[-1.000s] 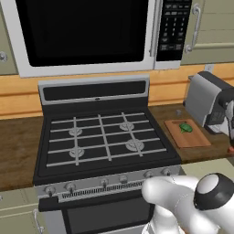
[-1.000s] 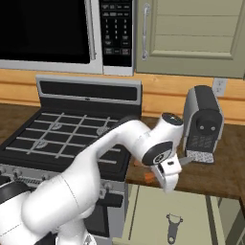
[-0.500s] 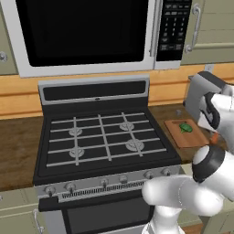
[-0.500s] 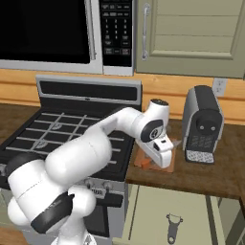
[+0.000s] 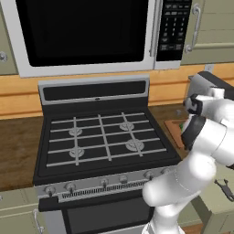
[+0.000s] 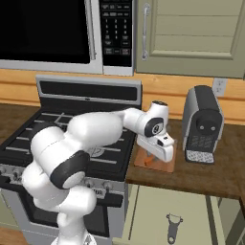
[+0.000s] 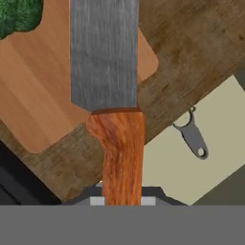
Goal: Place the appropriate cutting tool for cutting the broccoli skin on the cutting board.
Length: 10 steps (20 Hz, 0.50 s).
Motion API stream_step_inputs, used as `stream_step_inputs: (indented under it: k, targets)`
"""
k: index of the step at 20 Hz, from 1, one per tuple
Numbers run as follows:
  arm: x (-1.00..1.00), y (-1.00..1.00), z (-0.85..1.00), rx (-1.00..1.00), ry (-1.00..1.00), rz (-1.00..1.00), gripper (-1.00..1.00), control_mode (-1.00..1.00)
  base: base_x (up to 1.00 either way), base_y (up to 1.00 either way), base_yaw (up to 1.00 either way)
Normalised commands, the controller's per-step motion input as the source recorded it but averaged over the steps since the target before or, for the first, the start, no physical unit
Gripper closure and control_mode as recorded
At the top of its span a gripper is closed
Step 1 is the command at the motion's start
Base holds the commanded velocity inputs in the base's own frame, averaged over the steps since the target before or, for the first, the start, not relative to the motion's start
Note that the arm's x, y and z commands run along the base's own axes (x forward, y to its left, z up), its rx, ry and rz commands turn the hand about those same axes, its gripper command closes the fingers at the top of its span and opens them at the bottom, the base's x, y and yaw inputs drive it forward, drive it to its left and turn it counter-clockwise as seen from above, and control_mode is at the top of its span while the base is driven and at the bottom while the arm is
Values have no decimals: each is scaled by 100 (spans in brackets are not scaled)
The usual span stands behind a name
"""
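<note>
Knife [image 7: 106, 57]: we see a broad grey blade with a reddish wooden handle running up the middle of the hand view; the blade's far end is cut off at the top edge.
Gripper [image 7: 122, 200]: our fingers close narrowly on the handle's lower end; the light grey finger pads show on either side of the handle.
Gripper from the right base view [image 6: 160, 147]: the white hand hangs low over the board; the knife is too hidden there to pick out.
Cutting board [image 7: 43, 105]: light orange-brown, under the blade, partly covered by it; in the right base view [image 6: 152, 161] much of it shows around and below the hand, and in the left base view [image 5: 174, 129] the arm hides most of it.
Broccoli [image 7: 19, 16]: green lumpy piece on the board, cut off by the hand view's top-left corner.
Counter [image 7: 201, 52]: dark brown wood around the board.
Peeler [image 7: 191, 134]: small grey tool lying in an open pale drawer [image 7: 206, 167], well apart from the board; also seen in the right base view [image 6: 172, 228].
Coffee machine [image 6: 203, 124]: grey, just beside the board.
Microwave keypad [image 6: 117, 26]: the writing is too small to read.
Stove [image 5: 103, 137]: four burners, nothing on them.
</note>
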Motion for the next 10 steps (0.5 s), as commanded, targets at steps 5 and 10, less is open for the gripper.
stream_step_inputs:
  k: [5, 10]
  targets:
    - [59, -4, -37, 1, 1, 13, 100, -100, 0, 0, 0]
    - [41, 0, -49, 0, 0, 10, 100, -100, 0, 0, 0]
